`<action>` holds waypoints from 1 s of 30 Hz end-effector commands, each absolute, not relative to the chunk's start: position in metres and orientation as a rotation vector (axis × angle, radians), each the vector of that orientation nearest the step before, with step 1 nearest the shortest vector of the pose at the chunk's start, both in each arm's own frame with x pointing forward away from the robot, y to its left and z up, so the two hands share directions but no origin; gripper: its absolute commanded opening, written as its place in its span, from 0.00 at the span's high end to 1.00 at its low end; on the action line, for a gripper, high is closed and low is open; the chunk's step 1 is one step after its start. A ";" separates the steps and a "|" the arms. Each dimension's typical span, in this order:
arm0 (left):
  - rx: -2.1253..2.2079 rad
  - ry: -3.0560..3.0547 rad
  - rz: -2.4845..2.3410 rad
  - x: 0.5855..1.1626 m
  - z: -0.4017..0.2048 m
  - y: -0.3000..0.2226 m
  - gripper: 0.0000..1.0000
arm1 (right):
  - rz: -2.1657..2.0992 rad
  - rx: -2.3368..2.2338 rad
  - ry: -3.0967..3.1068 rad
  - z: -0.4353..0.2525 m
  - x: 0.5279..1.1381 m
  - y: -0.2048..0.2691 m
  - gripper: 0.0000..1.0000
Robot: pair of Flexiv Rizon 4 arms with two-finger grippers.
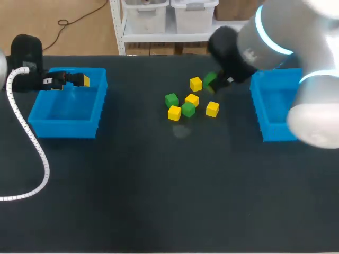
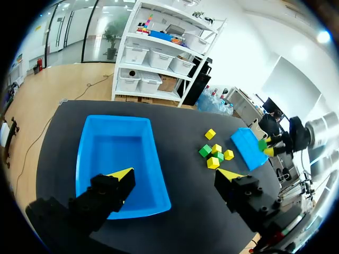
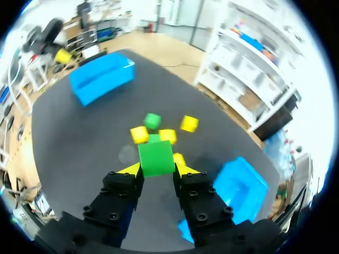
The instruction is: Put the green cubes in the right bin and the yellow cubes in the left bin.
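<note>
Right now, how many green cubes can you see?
3. The first green cube is clamped in the right gripper. The second green cube lies at the left edge of the yellow cubes, the third green cube among them. The right arm may hide others.

Right arm (image 1: 296, 21): fat silver-white shells, glowing light-blue rings at the joints, a black wrist behind the gripper. Right gripper (image 3: 157, 169): black blocky fingers, round screws (image 3: 110, 216) on top, yellow wedge tips. Left gripper (image 2: 176, 174): same black and yellow, and a white ribbed cable (image 1: 32, 143) trails behind it.
</note>
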State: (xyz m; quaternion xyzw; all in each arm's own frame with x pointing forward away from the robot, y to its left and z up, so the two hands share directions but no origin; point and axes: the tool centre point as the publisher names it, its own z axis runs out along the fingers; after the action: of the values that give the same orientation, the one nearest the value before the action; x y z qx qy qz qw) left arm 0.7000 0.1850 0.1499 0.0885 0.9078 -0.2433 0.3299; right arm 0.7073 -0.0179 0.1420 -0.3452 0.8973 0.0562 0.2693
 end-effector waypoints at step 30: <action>0.231 2.374 -0.636 0.700 0.150 0.185 0.00 | -0.093 -0.358 2.598 0.123 0.755 -0.190 0.00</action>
State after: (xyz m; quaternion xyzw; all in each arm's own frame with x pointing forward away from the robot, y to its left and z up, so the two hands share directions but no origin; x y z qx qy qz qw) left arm 0.7000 0.1850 0.1499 0.0884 0.9078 -0.2433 0.3299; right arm 0.7575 -0.1888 0.1242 -0.1331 0.9581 -0.0337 0.2514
